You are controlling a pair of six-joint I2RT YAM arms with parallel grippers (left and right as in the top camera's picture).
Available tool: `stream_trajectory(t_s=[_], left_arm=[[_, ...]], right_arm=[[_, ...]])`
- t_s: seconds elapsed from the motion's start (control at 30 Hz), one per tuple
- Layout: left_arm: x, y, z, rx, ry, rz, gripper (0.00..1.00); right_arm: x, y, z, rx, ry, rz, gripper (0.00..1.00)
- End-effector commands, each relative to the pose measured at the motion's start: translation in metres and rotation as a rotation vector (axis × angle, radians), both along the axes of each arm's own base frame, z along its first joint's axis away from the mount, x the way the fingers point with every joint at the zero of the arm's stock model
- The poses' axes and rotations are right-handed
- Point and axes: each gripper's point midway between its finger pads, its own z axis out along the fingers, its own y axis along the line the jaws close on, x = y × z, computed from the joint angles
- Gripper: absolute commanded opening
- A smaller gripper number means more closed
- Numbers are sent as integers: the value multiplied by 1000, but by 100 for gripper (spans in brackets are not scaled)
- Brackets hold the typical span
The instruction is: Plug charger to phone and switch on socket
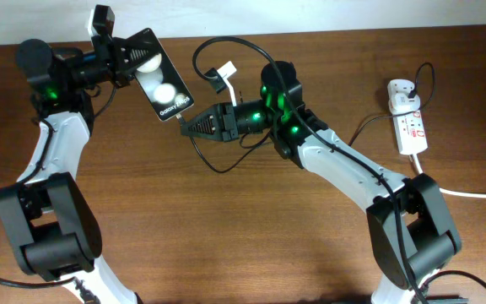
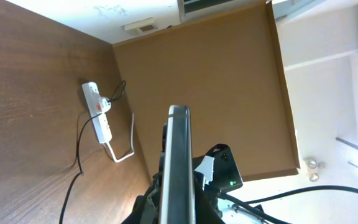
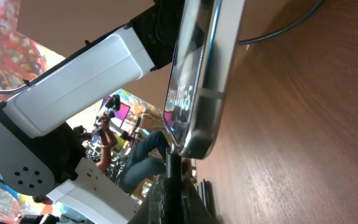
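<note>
Overhead: my left gripper, jaws clamped on the phone, holds it tilted above the counter. Right gripper, jaws pinching the charger tip.
Left wrist: socket well apart from the phone.
Right wrist: tip touches the phone's end.

Robotics lab: left arm, right arm at wood table; white wall, ceiling vent; person in jeans.

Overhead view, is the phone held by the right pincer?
No, the left pincer grips the phone, while the right pincer holds the charger connector at its end.
</note>
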Motion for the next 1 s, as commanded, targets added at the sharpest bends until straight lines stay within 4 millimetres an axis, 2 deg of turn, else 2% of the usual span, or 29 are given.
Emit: stream_trajectory(t_s=[0.0,0.97], left_arm=[[-14,-5,15,21,-26,-50,0],[-16,-5,14,33,-56,-65,0]], right_arm=[[13,-4,3,5,-21,-41,4],[15,-5,3,5,-6,-52,4]])
